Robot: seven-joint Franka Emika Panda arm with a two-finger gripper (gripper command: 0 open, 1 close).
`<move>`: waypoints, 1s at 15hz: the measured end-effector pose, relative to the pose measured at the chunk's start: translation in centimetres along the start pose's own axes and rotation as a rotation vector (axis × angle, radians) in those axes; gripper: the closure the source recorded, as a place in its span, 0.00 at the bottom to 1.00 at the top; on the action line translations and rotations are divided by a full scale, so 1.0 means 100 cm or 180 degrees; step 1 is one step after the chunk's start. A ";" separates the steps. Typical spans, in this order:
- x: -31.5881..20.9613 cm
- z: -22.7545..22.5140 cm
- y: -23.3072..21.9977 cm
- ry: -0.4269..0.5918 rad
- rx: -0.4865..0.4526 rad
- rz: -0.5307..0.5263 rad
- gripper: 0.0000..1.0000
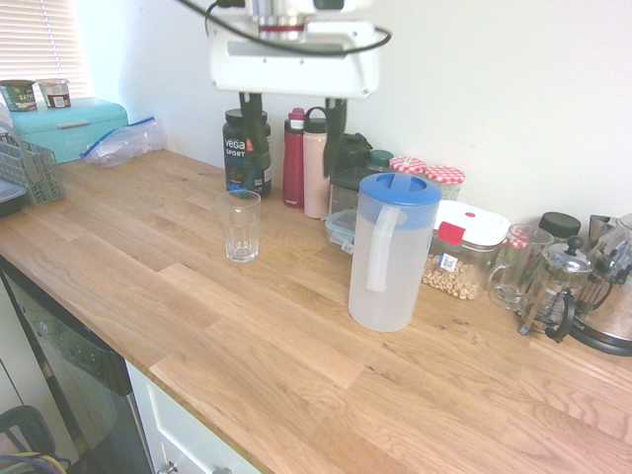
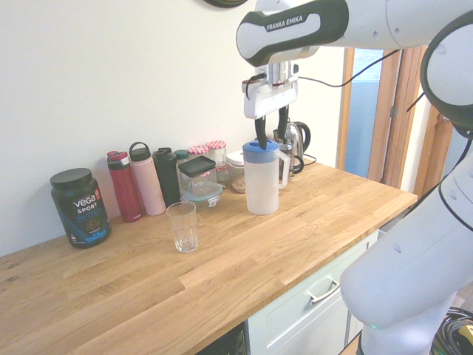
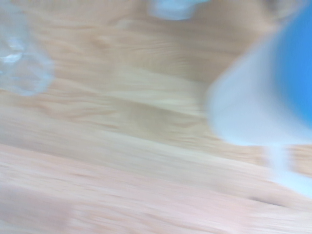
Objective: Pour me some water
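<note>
The claw [image 1: 296, 133] hangs wide and empty above the bench [image 1: 212, 341]; the blue-lidded jug [image 1: 387, 259] stands upright on it; the glass [image 1: 240, 227] stands apart from the jug, near the black tub [image 1: 247, 156].

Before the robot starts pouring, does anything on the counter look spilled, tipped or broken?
Nothing stands out: the pitcher and glass stand upright, apart, with no visible spill or damage. The gripper is open, holding nothing.

The claw [image 1: 294, 163] hangs above the worktop, pointing down, its fingers spread apart.
</note>
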State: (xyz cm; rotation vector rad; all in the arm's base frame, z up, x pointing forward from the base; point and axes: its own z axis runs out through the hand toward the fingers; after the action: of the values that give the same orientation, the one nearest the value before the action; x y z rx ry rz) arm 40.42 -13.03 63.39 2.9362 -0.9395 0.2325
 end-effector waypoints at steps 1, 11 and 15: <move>0.011 0.000 0.017 -0.0001 0.0009 0.0010 0.00; 0.072 0.106 0.028 -0.0234 0.0053 0.0042 0.00; 0.074 0.130 0.023 -0.0189 0.0118 0.0064 1.00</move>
State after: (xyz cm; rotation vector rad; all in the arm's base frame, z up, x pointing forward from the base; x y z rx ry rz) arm 46.67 -20.39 51.77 2.9843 -0.9833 0.1662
